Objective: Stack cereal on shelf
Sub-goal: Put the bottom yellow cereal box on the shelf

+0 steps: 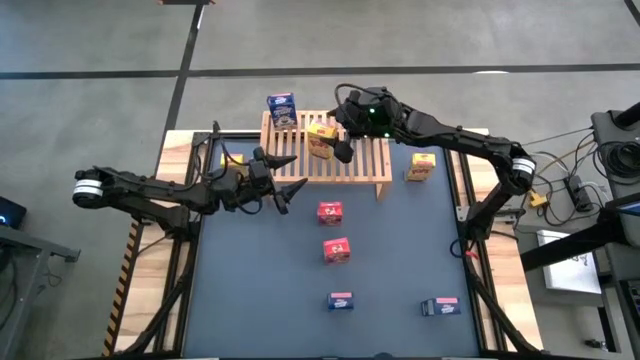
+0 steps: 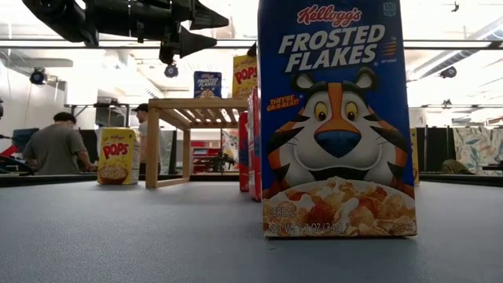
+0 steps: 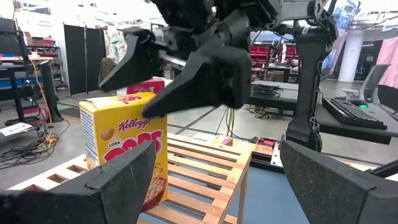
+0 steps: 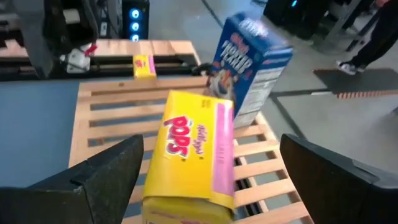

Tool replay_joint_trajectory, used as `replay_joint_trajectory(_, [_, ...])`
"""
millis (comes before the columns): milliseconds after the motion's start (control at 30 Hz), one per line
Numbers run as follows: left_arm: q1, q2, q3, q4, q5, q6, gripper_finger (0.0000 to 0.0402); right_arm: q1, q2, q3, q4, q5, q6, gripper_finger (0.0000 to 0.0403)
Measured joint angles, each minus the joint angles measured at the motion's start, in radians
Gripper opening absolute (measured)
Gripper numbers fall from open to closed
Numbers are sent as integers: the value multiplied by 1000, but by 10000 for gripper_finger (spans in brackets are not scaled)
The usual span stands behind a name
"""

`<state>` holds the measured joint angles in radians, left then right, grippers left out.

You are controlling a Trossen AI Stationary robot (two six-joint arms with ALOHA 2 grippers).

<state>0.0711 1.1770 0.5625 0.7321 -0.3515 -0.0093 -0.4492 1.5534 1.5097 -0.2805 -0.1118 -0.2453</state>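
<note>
The shelf (image 1: 325,150) top is partly taken up by a yellow box (image 1: 321,140) near its middle and a blue box (image 1: 281,108) at its far left corner; the slats toward the right end are left bare. The space directly above the yellow box is occupied by the right gripper (image 1: 343,140), jaws spread. The near left corner is crowded by the left gripper (image 1: 285,190). Open counter (image 1: 250,290) is left at the near left.

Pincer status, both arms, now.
Left pincer: open, holding nothing, hanging over the table in front of the light wooden slatted rack.
Right pincer: open, above the rack, around the yellow cardboard Corn Pops box without gripping it.
</note>
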Motion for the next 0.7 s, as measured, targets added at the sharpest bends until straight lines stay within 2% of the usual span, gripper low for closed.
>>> replay_joint_trajectory(367, [0,0,0,0,0,0,327,0,143,178,-186,-1,-26,359])
replay_joint_trajectory(700, [0,0,0,0,0,0,327,-3,202,299,-339,-3,-70,270])
